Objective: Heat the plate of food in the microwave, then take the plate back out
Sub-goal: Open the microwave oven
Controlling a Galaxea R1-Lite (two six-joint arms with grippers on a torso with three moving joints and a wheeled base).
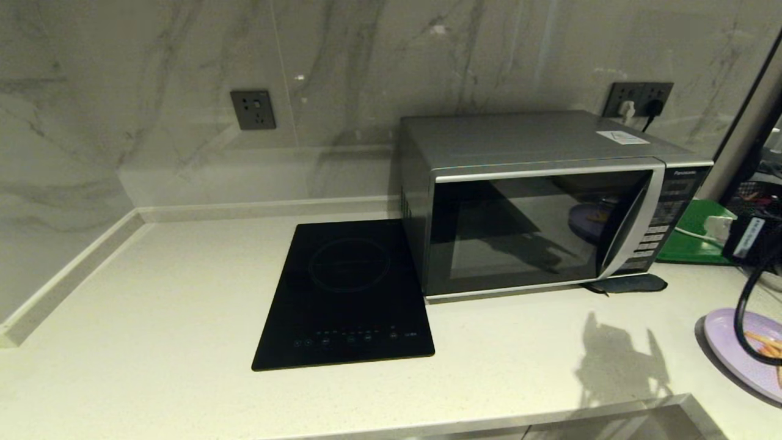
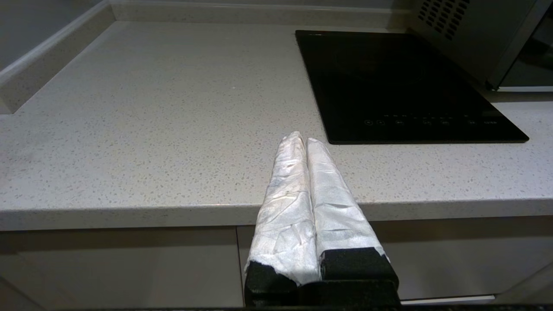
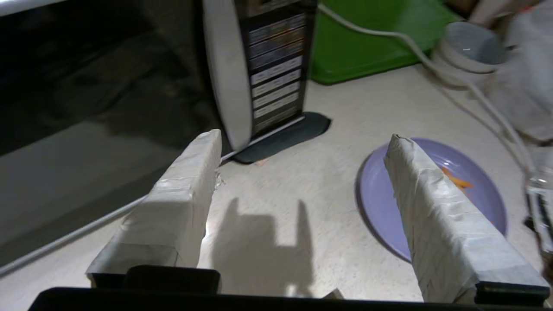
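While the microwave (image 1: 537, 208) stands shut in the right half of the head view, the plate of food (image 1: 742, 351) lies on the speckled pale desk (image 1: 153, 330) at the lower right edge, well in front of the oven's button panel. In the right wrist view the right pincer (image 3: 304, 142) hangs above the desk with its two tape-wrapped fingers (image 3: 185, 194) spread wide; the plate of food (image 3: 432, 194) sits just beside it, partly behind one finger, well to the right of the curved silver handle (image 3: 227, 73). The plate is round, shallow and pale lilac, holding a few thin orange sticks. The left pincer (image 2: 301, 139) hovers at the desk's front edge, its white wrapped fingers pressed together, near the flat black glass hob (image 2: 402, 82). A green tray (image 1: 693, 235) lies to the right of the microwave, with a white cable across it.
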